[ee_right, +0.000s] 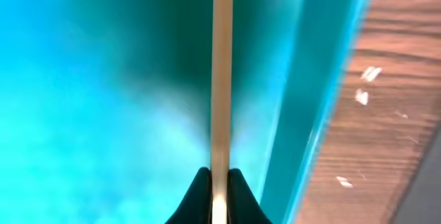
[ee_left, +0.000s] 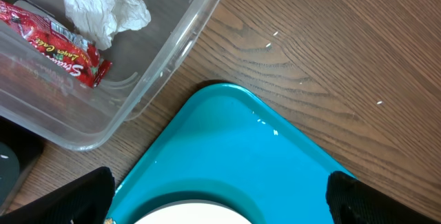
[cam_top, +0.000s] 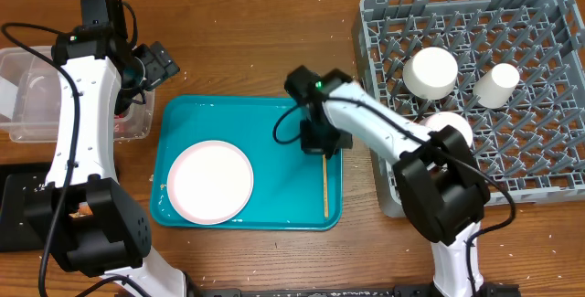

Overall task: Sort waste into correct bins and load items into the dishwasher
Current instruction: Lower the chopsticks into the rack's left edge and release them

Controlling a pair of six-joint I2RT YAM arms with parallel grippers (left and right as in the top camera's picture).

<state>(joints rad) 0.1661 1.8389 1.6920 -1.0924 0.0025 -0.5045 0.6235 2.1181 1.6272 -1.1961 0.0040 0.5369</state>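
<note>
Serving tray [cam_top: 274, 114] at table centre. On its left half, a plate [cam_top: 209, 182]; along its right edge, a chopstick [cam_top: 325, 187] lying lengthwise. Right of the tray, a dish rack [cam_top: 375, 9] holding a bowl [cam_top: 430, 71], a cup [cam_top: 496, 85] to that bowl's right, and a second bowl [cam_top: 454, 125] nearer the arm bases. Left of the tray, a plastic tub [ee_left: 172, 52] containing a snack wrapper [ee_left: 48, 41] and a paper wad [ee_left: 103, 7]. A flat tray [cam_top: 14, 206] lies in front of the tub.

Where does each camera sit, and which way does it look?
Overhead: above the table, looking straight down at teal tray, dish rack; left arm, right arm show.
Left wrist: on left arm, looking down at clear tub, tray; dark fingertips show.
Right wrist: just above the tray; fingers pinch a chopstick.
Shared: overhead and right wrist show the chopstick.
</note>
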